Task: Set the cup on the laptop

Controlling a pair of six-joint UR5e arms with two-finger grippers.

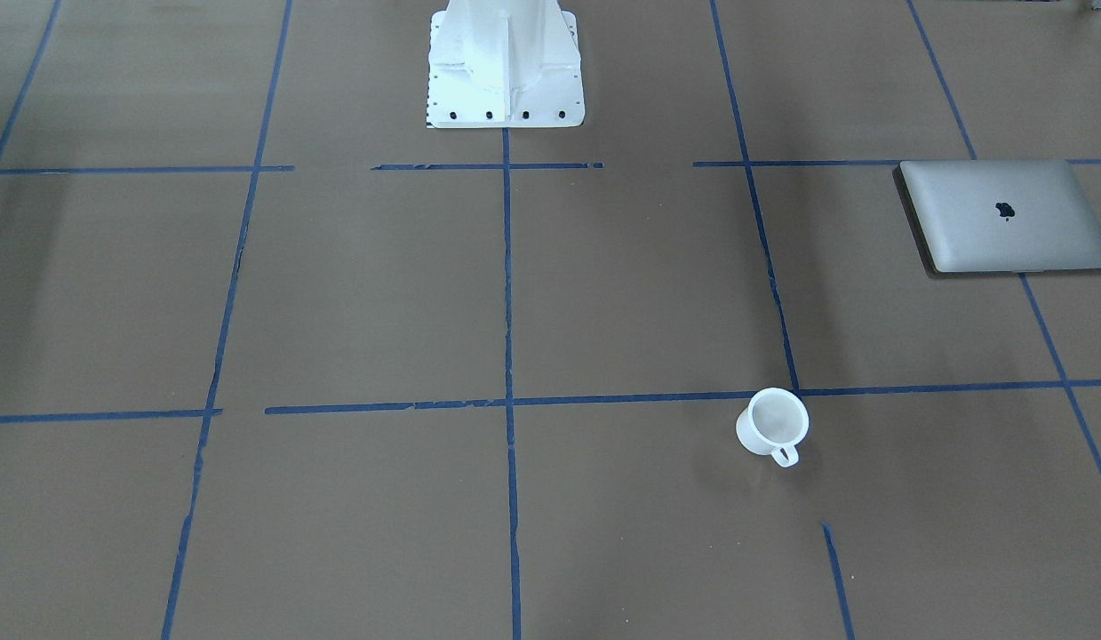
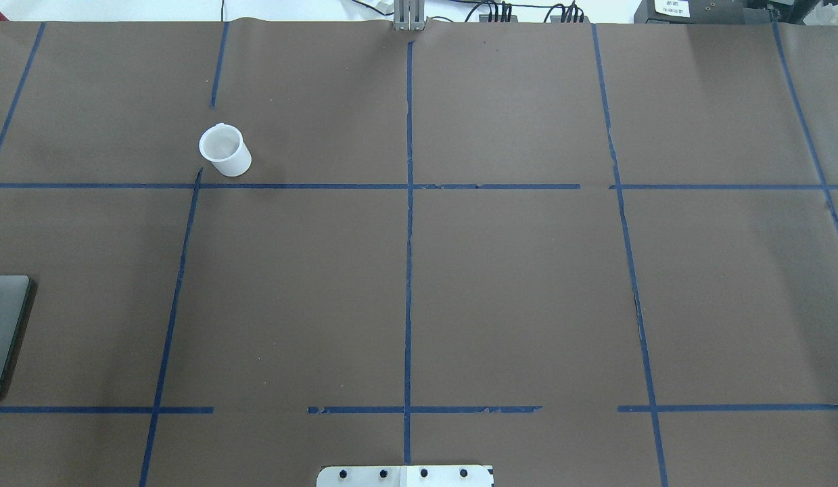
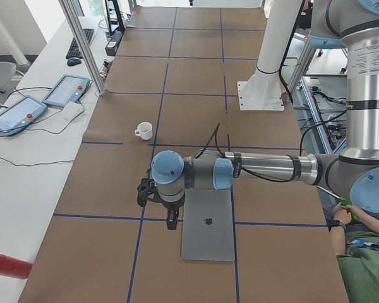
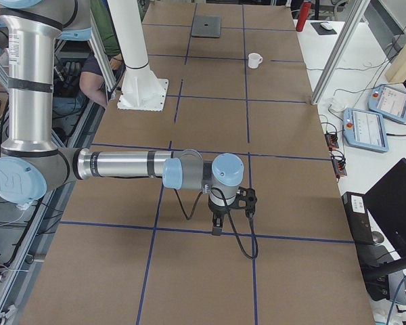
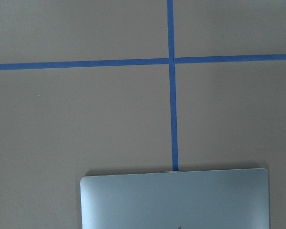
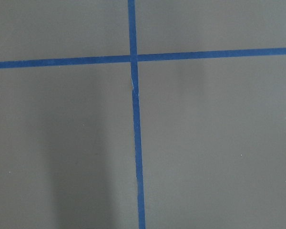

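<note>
Looking down from behind the robot, we see the cup (image 2: 224, 152) standing upright on the brown worktop (image 2: 527, 284), in the far left part, just beyond a line of the blue tape (image 2: 408, 270) that marks out a grid. Its mouth faces up, and in the front-facing view its small handle (image 1: 785, 457) points away from the robot's white base (image 1: 504, 67). The laptop (image 2: 3, 331) lies closed and flat at the left edge, nearer the robot than the cup and well apart from it. Its lid is up, with the dark logo (image 1: 1005, 211) showing.

From the left end of the worktop we find the left arm (image 3: 265, 167) stretched out level, its wrist turned downward just beside the laptop's far corner. The left wrist camera looks onto that laptop's edge and a tape crossing. The right arm (image 4: 122, 164) reaches out likewise over the right half, well apart from both things.

We cannot tell whether the left arm's jaws or the right arm's jaws are spread or pressed together, since only the side views show them.
</note>
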